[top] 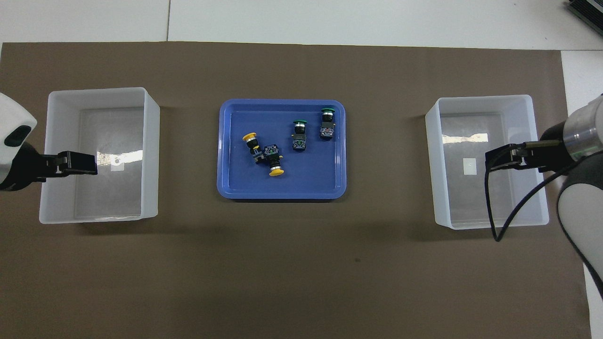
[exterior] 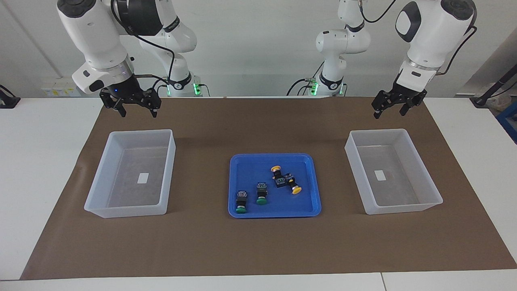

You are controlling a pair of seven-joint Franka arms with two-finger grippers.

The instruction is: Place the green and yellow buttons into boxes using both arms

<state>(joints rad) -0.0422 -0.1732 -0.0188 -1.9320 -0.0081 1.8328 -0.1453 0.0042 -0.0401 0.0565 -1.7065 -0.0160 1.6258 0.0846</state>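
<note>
Two green buttons (exterior: pixel 241 203) (exterior: pixel 261 194) and two yellow buttons (exterior: pixel 277 171) (exterior: pixel 293 186) lie on their sides in the blue tray (exterior: pixel 307 206). The overhead view shows the green buttons (top: pixel 300 135) (top: pixel 328 123) and the yellow buttons (top: pixel 251 141) (top: pixel 274 165), the yellow pair touching. One empty box (exterior: pixel 129 192) (top: pixel 485 207) stands at the right arm's end, the other box (exterior: pixel 398 194) (top: pixel 94 197) at the left arm's end. My right gripper (exterior: pixel 137 114) (top: pixel 492 160) hangs open, high over its box. My left gripper (exterior: pixel 389 114) (top: pixel 89 162) hangs open over the other. Neither holds anything.
A brown mat (exterior: pixel 258 250) covers the white table (exterior: pixel 36 161); the tray sits at its middle between the boxes. A black cable (top: pixel 492 212) loops down from the right arm over its box. A blue crate (exterior: pixel 509 119) shows past the table's edge at the left arm's end.
</note>
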